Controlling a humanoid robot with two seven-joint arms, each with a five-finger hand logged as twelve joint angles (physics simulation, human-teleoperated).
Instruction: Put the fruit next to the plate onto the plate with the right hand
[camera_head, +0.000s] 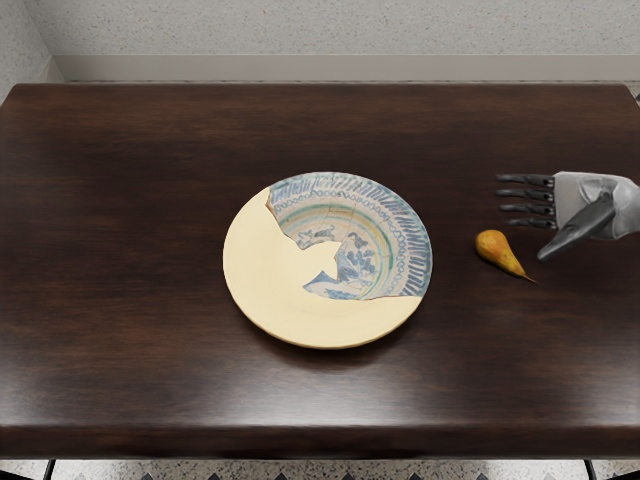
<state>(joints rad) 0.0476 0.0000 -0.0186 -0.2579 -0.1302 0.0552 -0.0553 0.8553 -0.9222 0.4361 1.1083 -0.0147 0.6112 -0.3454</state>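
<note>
The right hand (572, 205) reaches in from the right edge; its four fingers (525, 181) lie straight and slightly spread, pointing left; the thumb (572, 233) slants down and left beneath them; the hand holds nothing. The pear (497, 251) lies on the table (120, 300) just below the fingertips and just left of the thumb tip, apart from both, its narrow end pointing down and right; it is off the plate (262, 282), which sits well left of the fingertips, part blue-patterned, part plain cream.
</note>
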